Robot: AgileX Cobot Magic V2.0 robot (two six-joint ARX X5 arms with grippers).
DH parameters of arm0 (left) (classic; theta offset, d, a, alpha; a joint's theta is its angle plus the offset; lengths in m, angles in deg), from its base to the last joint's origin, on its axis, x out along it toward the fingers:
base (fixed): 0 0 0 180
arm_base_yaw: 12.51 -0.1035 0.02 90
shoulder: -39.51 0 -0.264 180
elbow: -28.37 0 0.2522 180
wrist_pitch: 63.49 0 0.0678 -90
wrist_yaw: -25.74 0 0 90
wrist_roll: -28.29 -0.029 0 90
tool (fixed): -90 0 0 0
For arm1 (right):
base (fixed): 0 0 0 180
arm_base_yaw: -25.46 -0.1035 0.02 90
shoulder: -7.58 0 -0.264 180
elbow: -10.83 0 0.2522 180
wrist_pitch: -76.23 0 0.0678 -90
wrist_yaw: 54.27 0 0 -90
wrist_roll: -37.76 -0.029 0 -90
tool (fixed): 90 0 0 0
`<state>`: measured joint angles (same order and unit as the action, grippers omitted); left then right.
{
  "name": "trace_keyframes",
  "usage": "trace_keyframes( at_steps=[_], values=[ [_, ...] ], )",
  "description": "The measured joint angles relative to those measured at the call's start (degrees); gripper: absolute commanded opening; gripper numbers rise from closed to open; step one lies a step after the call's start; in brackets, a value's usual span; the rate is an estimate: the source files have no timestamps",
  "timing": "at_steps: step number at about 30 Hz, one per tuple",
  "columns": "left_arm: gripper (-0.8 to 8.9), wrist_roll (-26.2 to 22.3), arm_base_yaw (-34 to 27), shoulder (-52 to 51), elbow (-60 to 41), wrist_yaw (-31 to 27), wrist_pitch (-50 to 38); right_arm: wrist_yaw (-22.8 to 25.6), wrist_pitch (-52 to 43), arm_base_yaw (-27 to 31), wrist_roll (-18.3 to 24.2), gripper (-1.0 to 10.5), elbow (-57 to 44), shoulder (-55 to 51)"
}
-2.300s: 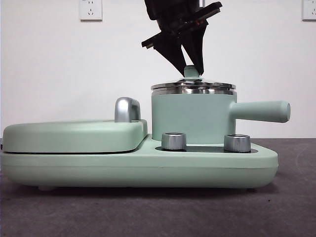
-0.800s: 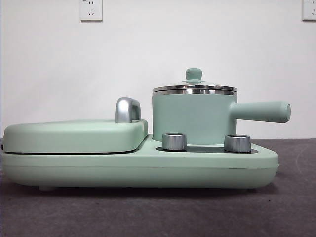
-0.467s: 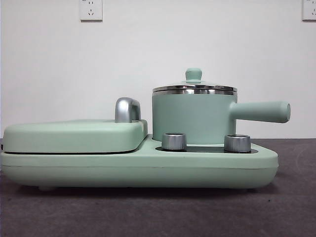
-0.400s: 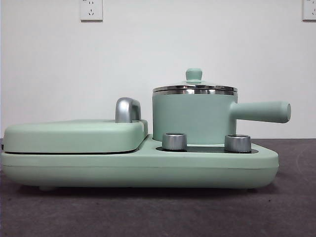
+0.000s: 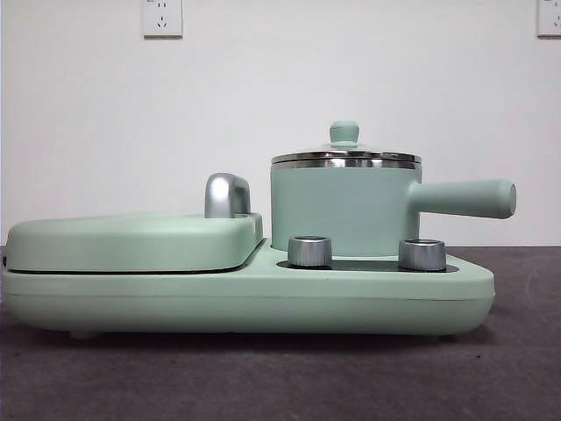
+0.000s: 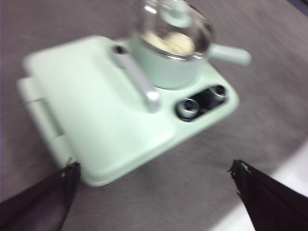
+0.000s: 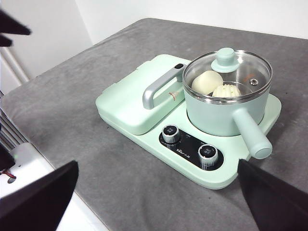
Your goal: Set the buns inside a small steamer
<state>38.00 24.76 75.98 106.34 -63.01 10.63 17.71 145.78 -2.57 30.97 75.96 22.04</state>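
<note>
1. Your small steamer stands upright on the cooker base, just beside the flat griddle lid and behind the two dials.
2. Its straight side handle lies level. In the front view it points directly away from the griddle lid. In the right wrist view it also reaches out to the right of the dial panel.
3. The lid is seated on the steel rim, knob up.
4. Through the glass you can see both buns inside the steamer: the smooth bun and the ridged bun, touching each other.
5. Your left claw is spread wide and grips nothing. It hangs over the worktop, well apart from the steamer. This view is blurred.
6. Your right claw is likewise wide apart and empty, well clear of the steamer.
7. Compared with 2.4 seconds ago, the dark claw that stood at the knob has left the front view. The steamer itself has not shifted.
</note>
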Motion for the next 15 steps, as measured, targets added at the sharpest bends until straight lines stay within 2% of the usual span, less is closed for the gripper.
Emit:
trace_keyframes(
  at_steps=[3,4,5,6,7,8,9,10,15],
  values=[
    [4.92,1.01,-0.04,-8.41,-6.32,-2.43,-1.84,0.00,0.00,0.00,0.35,5.1,0.00,0.00],
    [4.70,1.11,-0.04,-10.62,-8.26,-2.49,-2.43,-0.04,0.00,0.00,0.37,4.7,0.00,0.00],
    [3.92,1.29,-0.04,-12.00,-9.46,-2.47,-2.47,-0.20,0.00,0.00,0.39,4.3,0.00,0.00],
    [2.68,1.44,-0.04,-13.62,-10.80,-2.47,-2.27,-0.42,0.02,0.00,0.42,3.5,0.00,0.00],
    [1.21,1.55,-0.04,-14.80,-11.67,-2.49,-1.99,-0.76,0.02,0.00,0.50,2.4,0.00,0.00],
    [-0.08,1.75,-0.04,-15.72,-12.07,-2.49,-1.62,-1.22,0.02,0.00,0.57,0.7,0.00,0.00],
    [0.22,1.92,-0.04,-16.24,-12.13,-2.49,-1.49,-1.36,0.02,0.00,0.72,-0.1,0.00,0.00],
    [0.06,1.97,-0.04,-16.68,-12.13,-2.49,-1.55,-1.44,0.02,0.00,1.03,0.2,0.00,0.00],
    [0.07,2.21,-0.04,-16.87,-12.13,-2.49,-1.95,-1.42,0.04,0.00,2.29,0.2,0.00,0.00]
  ],
)
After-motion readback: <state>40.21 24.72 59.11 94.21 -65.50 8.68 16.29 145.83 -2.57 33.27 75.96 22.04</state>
